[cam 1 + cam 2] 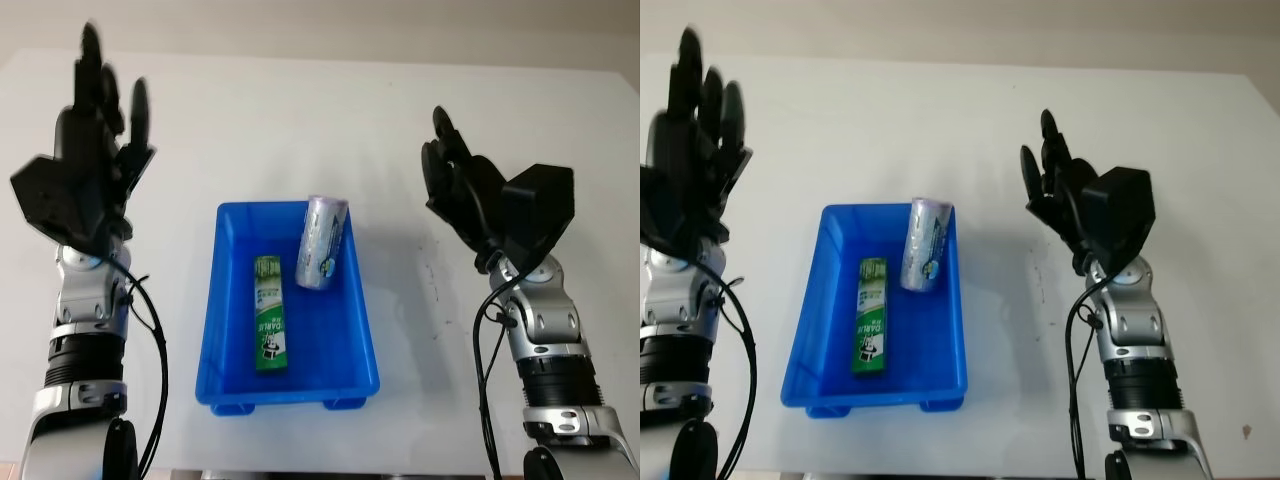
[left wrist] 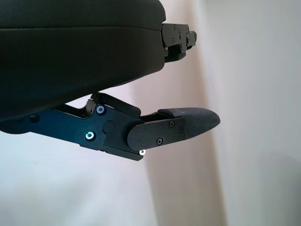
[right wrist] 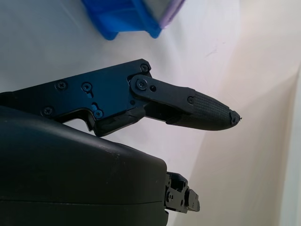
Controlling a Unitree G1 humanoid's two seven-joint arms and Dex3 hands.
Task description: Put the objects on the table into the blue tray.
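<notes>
The task looks finished: the green box (image 1: 270,314) and the purple roll (image 1: 322,242) both lie inside the blue tray (image 1: 228,385), while the left hand (image 1: 92,140) and right hand (image 1: 462,190) hover wide, holding nothing, either side of it above the table (image 1: 300,130).

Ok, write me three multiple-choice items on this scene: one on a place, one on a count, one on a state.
1. Where does the green box lie?
A. In the blue tray
B. On the bare table
C. In the right hand

2. How many objects are in the tray?
A. One
B. Two
C. Four

3. What does the left hand hold?
A. The purple roll
B. The tray
C. Nothing

Answers: 1 A, the box lies on the tray floor. 2 B, the box and the purple roll. 3 C, it is open above the table, like the right hand.
</notes>
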